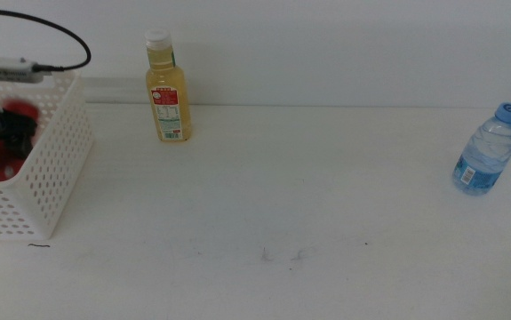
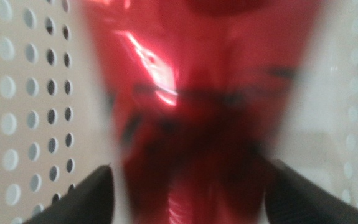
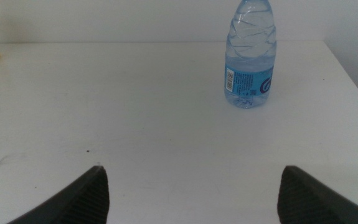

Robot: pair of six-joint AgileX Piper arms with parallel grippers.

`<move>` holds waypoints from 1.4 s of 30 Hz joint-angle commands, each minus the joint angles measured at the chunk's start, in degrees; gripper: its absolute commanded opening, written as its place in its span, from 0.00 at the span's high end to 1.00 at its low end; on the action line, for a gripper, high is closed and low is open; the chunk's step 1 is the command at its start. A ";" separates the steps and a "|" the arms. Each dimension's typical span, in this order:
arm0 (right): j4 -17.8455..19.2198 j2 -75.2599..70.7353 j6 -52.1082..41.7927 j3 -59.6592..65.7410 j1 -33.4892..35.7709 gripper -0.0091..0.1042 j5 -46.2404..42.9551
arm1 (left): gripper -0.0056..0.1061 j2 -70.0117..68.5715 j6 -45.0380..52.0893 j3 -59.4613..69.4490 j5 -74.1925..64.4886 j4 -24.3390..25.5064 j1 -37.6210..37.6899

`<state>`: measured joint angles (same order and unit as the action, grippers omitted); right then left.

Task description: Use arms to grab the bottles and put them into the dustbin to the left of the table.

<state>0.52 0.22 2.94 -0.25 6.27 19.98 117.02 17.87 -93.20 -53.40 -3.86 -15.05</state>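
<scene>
My left gripper (image 2: pixel 191 193) is inside the white perforated dustbin (image 1: pixel 55 169) at the table's left edge. Its jaws stand apart around a slim red can (image 2: pixel 191 106), with a thin light gap on each side. The can is blurred, and also shows as a red smear inside the bin (image 1: pixel 13 133). A yellow-liquid bottle (image 1: pixel 168 89) with a white cap stands upright at the back, right of the bin. A clear water bottle (image 1: pixel 486 151) with a blue cap stands at the far right. My right gripper (image 3: pixel 191 193) is open and empty, facing the water bottle (image 3: pixel 250 56) from a distance.
A black cable (image 1: pixel 51 31) loops behind the bin over a grey strip on its rim. The white table (image 1: pixel 282 204) has faint scuff marks near the front. The table's right edge lies just past the water bottle.
</scene>
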 commanded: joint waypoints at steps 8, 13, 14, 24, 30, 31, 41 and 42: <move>0.64 -0.22 -0.23 0.25 -0.57 0.17 -0.61 | 0.12 -10.72 -3.37 -0.60 -7.60 -0.23 1.01; 0.64 -0.22 -0.23 0.25 -0.57 0.17 -0.61 | 0.16 -23.61 -8.93 4.14 -7.25 1.68 6.29; 0.64 -0.22 -0.23 0.25 -0.57 0.17 -0.61 | 0.16 -27.04 -10.59 6.32 -6.12 2.63 7.89; 0.64 -0.22 -0.23 0.25 -0.57 0.17 -0.61 | 0.16 -50.41 -26.76 28.29 10.41 13.45 25.06; 0.64 -0.22 -0.23 0.25 -0.57 0.17 -0.61 | 0.16 -51.04 -23.81 45.37 37.44 8.33 29.39; 0.64 -0.22 -0.23 0.25 -0.57 0.17 -0.61 | 0.16 -50.53 -20.04 51.06 47.00 4.30 29.39; 0.64 -0.22 -0.23 0.25 -0.57 0.17 -0.61 | 0.16 -25.75 -11.45 61.49 88.43 0.46 29.39; 0.64 -0.22 -0.23 0.25 -0.57 0.17 -0.61 | 0.16 -23.56 -11.45 61.49 93.33 0.46 29.39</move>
<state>0.52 0.22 2.94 -0.22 6.27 19.98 90.21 6.26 -31.75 31.54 -3.95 14.14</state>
